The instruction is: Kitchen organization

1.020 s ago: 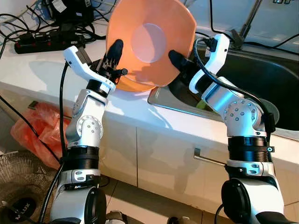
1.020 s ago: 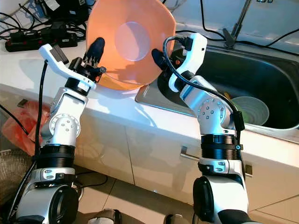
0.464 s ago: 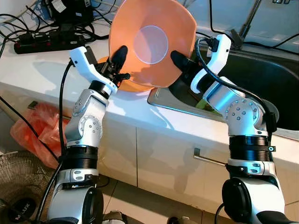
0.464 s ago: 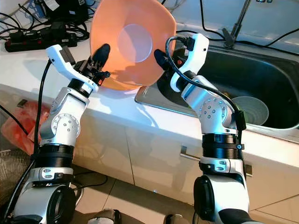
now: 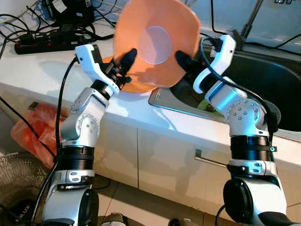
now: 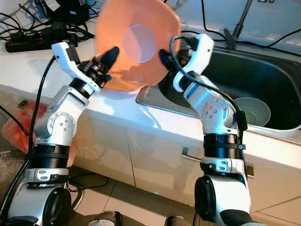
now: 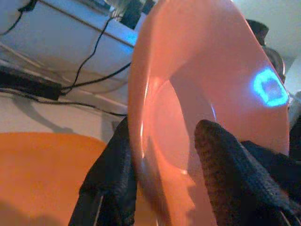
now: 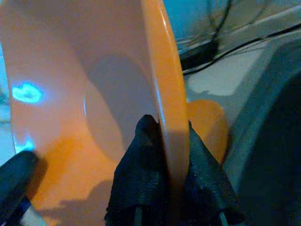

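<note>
Left gripper (image 5: 123,65): I see it open around bowl (image 5: 157,44) rim.
Right gripper (image 5: 184,61): pinching opposite rim.
Bowl: orange, tilted, above counter (image 5: 47,66) beside sink (image 5: 263,80).
Writing: I read none.

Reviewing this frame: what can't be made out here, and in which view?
- Head views: the counter behind the orange bowl, hidden by the bowl; its rim is motion-blurred.
- Left wrist view: what the orange surface under the left gripper is; cut off by the frame edge.
- Left eye view: the green item in the sink, hidden by the right gripper's arm.
- Head views: the faucet, cut off at the top edge.
</note>
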Robot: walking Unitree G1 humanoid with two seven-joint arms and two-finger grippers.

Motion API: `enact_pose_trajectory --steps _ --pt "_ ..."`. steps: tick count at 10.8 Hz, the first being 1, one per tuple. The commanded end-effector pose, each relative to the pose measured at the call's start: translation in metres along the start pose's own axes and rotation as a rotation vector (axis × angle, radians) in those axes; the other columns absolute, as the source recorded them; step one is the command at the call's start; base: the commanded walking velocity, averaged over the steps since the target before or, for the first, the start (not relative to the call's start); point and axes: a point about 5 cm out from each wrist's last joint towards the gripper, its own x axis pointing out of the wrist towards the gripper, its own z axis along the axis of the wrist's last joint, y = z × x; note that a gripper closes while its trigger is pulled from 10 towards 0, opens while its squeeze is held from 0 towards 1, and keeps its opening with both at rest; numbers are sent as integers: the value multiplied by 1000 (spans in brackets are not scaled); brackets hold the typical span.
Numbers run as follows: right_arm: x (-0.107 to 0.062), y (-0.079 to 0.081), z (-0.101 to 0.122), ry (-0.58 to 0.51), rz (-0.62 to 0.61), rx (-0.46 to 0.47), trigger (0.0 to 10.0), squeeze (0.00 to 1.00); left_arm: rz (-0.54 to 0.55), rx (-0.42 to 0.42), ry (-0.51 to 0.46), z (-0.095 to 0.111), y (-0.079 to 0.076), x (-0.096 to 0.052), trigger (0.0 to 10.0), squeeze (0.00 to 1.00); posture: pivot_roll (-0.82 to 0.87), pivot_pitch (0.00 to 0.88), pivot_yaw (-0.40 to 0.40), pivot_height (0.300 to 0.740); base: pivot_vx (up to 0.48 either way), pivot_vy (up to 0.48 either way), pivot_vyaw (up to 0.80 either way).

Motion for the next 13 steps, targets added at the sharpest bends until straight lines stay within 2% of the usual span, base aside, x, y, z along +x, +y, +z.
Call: enact_pose_trajectory --steps 1,4,5,6,10,11,13 --pt "-2 -24 -5 20 -208 -42 0 0 -219 55 -73 21 -39 13 10000 1000 33 58 3 740 0 0 0" --pt "-4 -43 0 -21 -342 -38 0 0 -232 54 10 6 -38 7 10000 1000 34 60 7 740 0 0 0" --pt "-7 -52 5 -56 -412 -125 0 0 -245 90 94 -4 -39 4 10000 1000 35 63 8 740 0 0 0" --pt "-9 -56 8 -86 -454 -231 0 0 -265 126 135 -11 -41 3 10000 1000 39 65 10 740 0 0 0" --pt "-7 -62 1 -111 -510 -241 0 0 -255 145 163 -14 -42 -1 10000 1000 53 84 15 740 0 0 0" --pt "-8 -67 1 -113 -537 -265 0 0 -252 151 170 -15 -42 -3 10000 1000 55 90 16 740 0 0 0" --pt "-11 -84 11 -110 -595 -396 0 0 -260 179 217 -20 -43 -6 10000 1000 59 96 17 740 0 0 0"
